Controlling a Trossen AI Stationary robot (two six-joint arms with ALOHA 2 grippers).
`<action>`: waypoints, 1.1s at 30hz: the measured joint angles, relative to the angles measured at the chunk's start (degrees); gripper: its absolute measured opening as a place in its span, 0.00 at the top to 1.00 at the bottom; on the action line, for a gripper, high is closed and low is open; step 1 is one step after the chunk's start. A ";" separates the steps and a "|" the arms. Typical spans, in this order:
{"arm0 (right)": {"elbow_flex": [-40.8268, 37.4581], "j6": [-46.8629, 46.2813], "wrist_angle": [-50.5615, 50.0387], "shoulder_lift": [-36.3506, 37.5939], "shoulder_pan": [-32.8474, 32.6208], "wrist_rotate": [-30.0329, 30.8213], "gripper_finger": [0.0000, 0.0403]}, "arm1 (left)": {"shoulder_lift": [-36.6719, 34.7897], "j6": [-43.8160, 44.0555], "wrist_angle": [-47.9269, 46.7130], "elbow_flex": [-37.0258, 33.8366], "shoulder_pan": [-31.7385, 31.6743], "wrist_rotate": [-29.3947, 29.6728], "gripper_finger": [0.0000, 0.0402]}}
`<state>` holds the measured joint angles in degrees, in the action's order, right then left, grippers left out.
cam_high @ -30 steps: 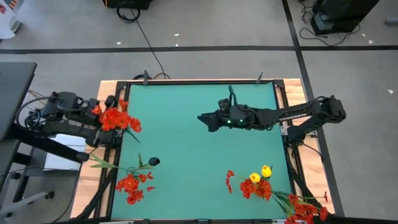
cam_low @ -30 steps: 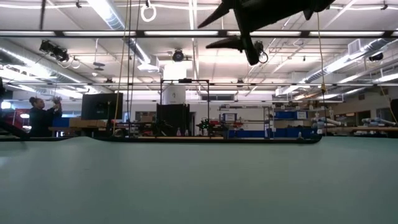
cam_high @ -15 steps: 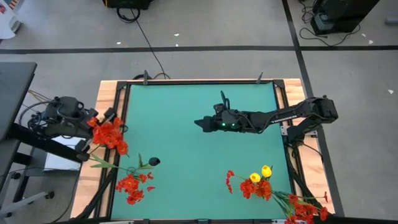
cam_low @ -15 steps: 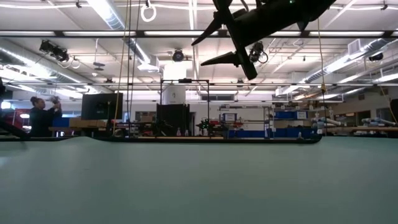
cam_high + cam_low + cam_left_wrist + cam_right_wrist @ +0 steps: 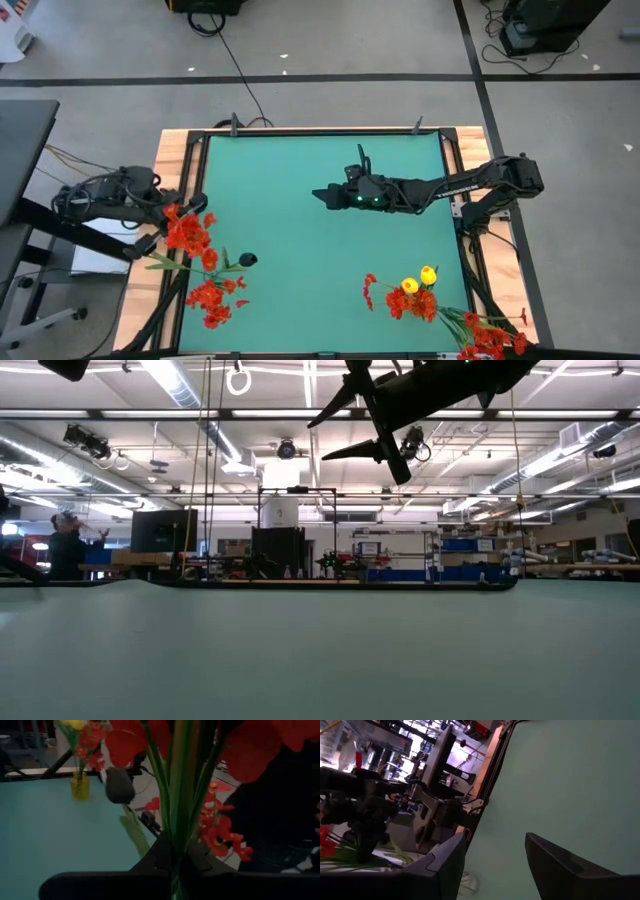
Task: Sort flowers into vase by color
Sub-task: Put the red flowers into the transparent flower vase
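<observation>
table mat (image 5: 300,230): matt teal, smooth | frame (image 5: 170,150): pale wood | fingers (image 5: 560,865): matt black

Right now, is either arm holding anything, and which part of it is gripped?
The left gripper is shut on a red flower bunch, gripping its green stalks below the blooms. The right gripper is open above the table, holding nothing.

Robotics lab: exposed ceiling ducts (image 5: 60,450), equipment racks (image 5: 285,540), taped floor (image 5: 330,75).

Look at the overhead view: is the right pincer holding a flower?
No: the right pincer hangs open and empty over bare green mat.
</observation>
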<state>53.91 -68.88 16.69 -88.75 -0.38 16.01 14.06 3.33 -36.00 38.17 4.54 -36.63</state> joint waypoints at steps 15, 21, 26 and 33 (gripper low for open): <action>0.00 -0.43 0.47 0.00 0.26 -0.66 0.47 | -1.38 -1.86 1.46 -4.87 -0.02 -0.65 0.97; 0.00 -0.65 0.89 0.00 0.52 -0.69 0.47 | -1.36 -0.69 2.00 -4.87 0.00 0.95 0.97; 0.00 -0.71 1.79 0.00 1.01 -2.36 0.47 | -1.33 5.78 3.19 -4.87 0.00 2.44 0.97; 0.00 -1.55 1.68 0.00 1.30 -3.21 0.47 | -1.33 9.56 5.73 -1.27 -0.01 8.27 0.97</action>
<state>53.91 -70.43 18.37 -88.75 0.92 12.80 12.73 12.89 -30.26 36.90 4.53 -28.36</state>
